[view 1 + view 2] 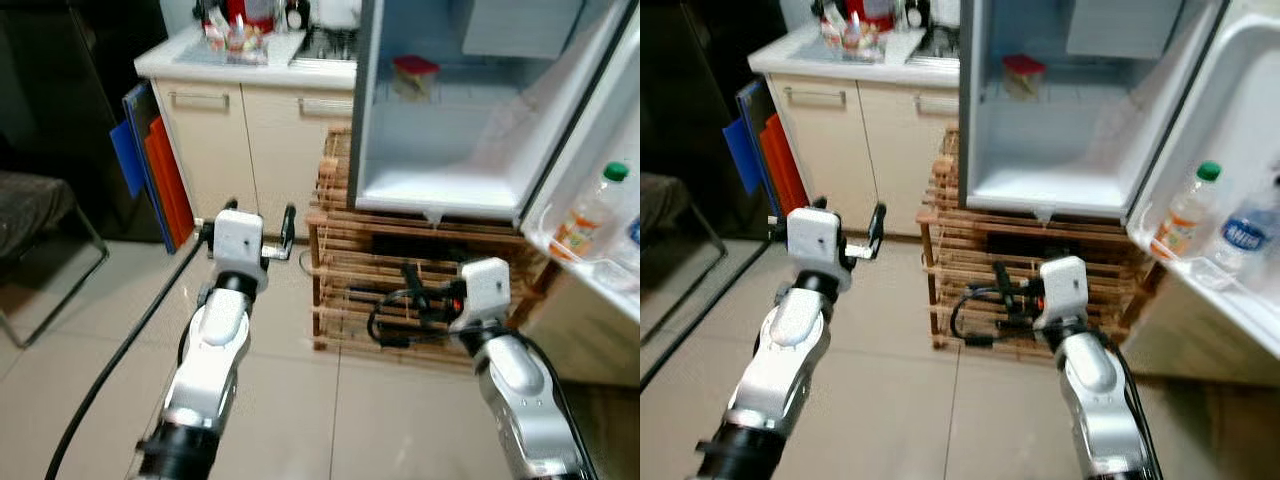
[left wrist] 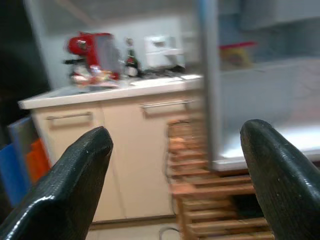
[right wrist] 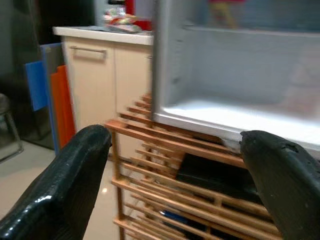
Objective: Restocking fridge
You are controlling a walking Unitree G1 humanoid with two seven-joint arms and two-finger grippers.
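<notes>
Inside fridge [image 1: 440, 150], red-lidded container [image 1: 414, 75], door bottle [image 1: 1185, 212]

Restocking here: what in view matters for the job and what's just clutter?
Job:
fridge, open
door shelf
green-capped bottle
red-lidded container
left gripper and right gripper, both open

Clutter:
wooden rack
red appliance
blue and orange boards

txt: none legible | bottle [image 1: 1242, 237] label: blurred, unreadable
</notes>
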